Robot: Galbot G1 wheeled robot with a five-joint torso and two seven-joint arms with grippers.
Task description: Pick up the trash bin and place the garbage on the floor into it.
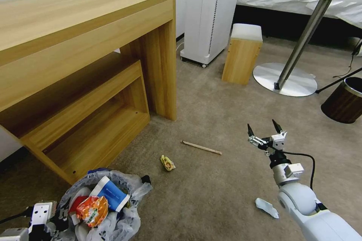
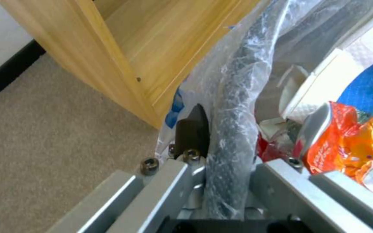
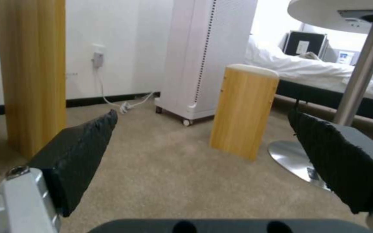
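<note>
Bin [image 1: 98,211] hangs from the left gripper [image 2: 221,161], whose jaws are clamped on its bagged rim; one dark finger [image 2: 191,127] sits outside the liner, the other is hidden inside. The bin sits at about seven o'clock in the head view, beside the desk [image 1: 75,64], already stuffed with an orange wrapper [image 1: 92,211] and a blue-white carton [image 1: 109,192]. The rim should be stiff enough to carry, I judge, though the crinkly liner is slippery and could slide.

The right gripper [image 1: 266,130] is spread wide and empty, hovering over the carpet [image 1: 211,203] at about four o'clock. Inward from it, a stick [image 1: 201,147] lies near centre, with a yellow scrap [image 1: 167,162] toward six o'clock and crumpled paper [image 1: 267,208] by the forearm at five. The stick looks light, rigid and thin, best pinched mid-length across its width; scrap and paper would crush softly anywhere.
</note>
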